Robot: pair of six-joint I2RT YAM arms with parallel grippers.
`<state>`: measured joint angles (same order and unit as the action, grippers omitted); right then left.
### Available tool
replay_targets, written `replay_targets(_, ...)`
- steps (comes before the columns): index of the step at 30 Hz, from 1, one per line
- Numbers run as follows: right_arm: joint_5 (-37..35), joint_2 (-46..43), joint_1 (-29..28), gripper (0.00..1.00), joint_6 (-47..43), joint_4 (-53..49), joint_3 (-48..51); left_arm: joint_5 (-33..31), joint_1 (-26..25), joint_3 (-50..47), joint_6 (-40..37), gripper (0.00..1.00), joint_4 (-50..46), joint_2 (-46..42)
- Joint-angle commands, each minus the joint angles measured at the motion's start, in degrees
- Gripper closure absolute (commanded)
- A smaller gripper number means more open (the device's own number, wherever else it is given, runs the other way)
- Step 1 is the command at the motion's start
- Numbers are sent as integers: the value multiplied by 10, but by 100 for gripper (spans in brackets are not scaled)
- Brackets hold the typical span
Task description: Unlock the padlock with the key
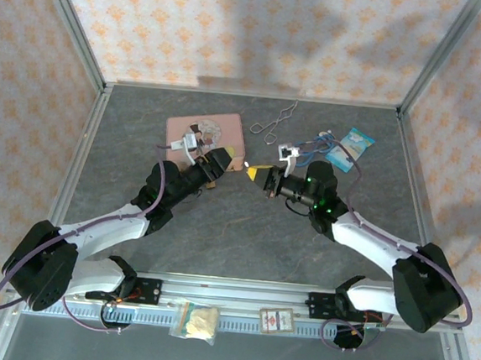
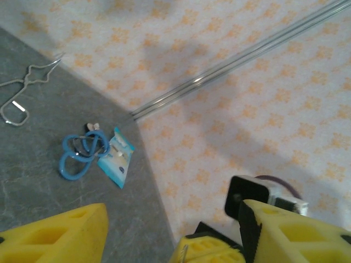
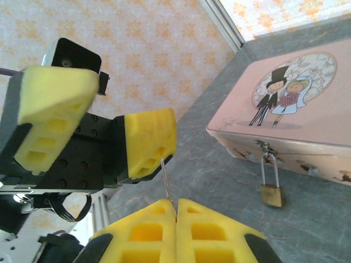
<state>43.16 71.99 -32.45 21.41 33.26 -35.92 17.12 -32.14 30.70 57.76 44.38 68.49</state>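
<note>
Pinching a thin silver key (image 3: 166, 183) between its closed yellow foam fingers, the right tool (image 3: 175, 216) holds it upright, probably so the tip can be aimed at a keyhole. The left tool (image 3: 104, 123) stands apart just beside the key, gripping nothing. The small brass padlock (image 3: 272, 194) hangs from the hasp on the front wall of the pink rectangular tin (image 3: 307, 126), low against the grey table (image 3: 219, 181). Bare table between key and lock leaves room to approach.

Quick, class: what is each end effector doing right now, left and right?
Left end effector: open, gripping nothing.
Right end effector: closed on the thin silver metal key.
</note>
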Motion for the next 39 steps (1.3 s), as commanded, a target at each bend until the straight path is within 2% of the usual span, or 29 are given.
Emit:
replay_targets(1, -38, -19, -7, 100, -77, -51, -22, -3, 2, 19, 19, 40, -27, 1)
replay_targets(11, -181, -18, -71, 100, -235, -144, -65, -9, -10, 51, 55, 41, -62, 16)
replay_targets(21, -171, -33, -77, 100, -255, -111, -50, -25, -13, 52, 39, 41, -93, 7)
replay_targets(24, -200, -39, -78, 100, -256, -112, -47, -27, -13, 56, 29, 40, -109, 2)
replay_targets(29, -255, -40, -95, 100, -305, -101, -30, -27, -14, 60, 51, 40, -112, 6)
replay_targets(35, -242, -40, -104, 100, -357, -31, 11, -31, -14, 54, 54, 39, -102, 8)
replay_targets(39, -372, -38, -152, 100, -430, -39, 8, -33, -14, 48, 76, 39, -94, 14)
